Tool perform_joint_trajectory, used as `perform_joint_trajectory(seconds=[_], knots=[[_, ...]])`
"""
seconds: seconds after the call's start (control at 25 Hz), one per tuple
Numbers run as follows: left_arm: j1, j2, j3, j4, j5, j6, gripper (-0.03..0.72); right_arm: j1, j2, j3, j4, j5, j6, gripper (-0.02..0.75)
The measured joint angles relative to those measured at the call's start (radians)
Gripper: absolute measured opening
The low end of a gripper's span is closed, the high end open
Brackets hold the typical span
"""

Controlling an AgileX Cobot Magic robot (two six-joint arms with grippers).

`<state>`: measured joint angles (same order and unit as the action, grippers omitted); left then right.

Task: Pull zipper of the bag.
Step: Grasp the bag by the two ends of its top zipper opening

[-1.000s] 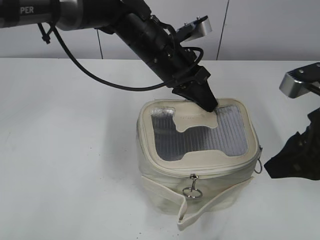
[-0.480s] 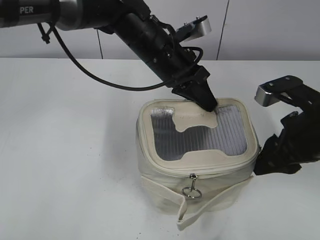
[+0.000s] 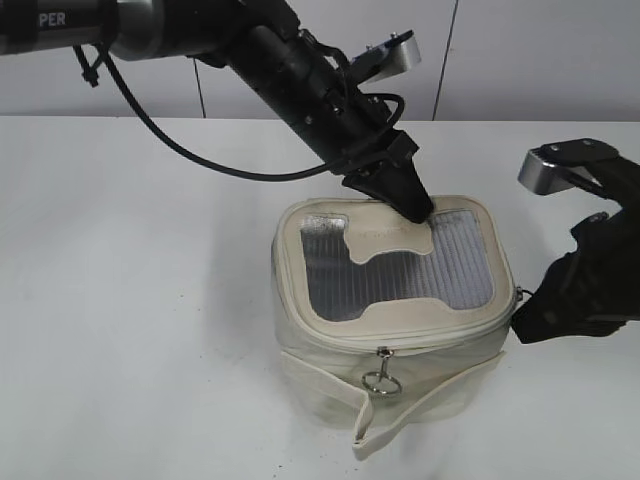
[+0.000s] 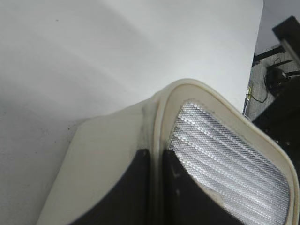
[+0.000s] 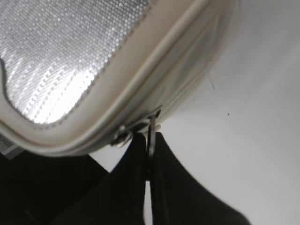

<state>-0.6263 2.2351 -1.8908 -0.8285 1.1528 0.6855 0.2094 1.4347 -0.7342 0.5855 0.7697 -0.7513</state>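
Near the front edge of the bench [image 3: 120,300], about mid-width, sits the bag [image 3: 395,310], lid up, strap hanging loose at its front. Left pincer [image 3: 412,205] presses down on the lid's back edge, tips together, looks like it pins the rim between them; left wrist view shows the lid edge running into the narrow slit between the two dark fingers [image 4: 133,187]. The zipper [image 3: 420,343] runs round the lid edge and looks fully closed. Front slider [image 3: 383,353] with ring pull hangs untouched at the front face. Right pincer [image 3: 522,318] is at the bag's right side; right wrist view shows its tips clamped on the side ring pull [image 5: 152,133], slider at the lid corner. Progress judged: bag held, pull gripped, zipper not yet opened. Left to do: drag the slider along the track.
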Motion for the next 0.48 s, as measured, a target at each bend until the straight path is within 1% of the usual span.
perform_joint_trajectory(seconds=[0.16, 0.28, 0.48], knots=[[0.001, 0.000, 0.000, -0.001, 0.000, 0.000, 0.042, 0.000, -0.067, 0.000, -0.055, 0.108, 0.080, 0.005], [0.001, 0.000, 0.000, -0.001, -0.002, 0.000, 0.042, 0.000, -0.108, 0.000, -0.057, 0.177, 0.105, 0.005], [0.001, 0.000, 0.000, -0.004, -0.001, 0.000, 0.042, 0.000, -0.144, -0.006, -0.058, 0.229, 0.131, 0.005]])
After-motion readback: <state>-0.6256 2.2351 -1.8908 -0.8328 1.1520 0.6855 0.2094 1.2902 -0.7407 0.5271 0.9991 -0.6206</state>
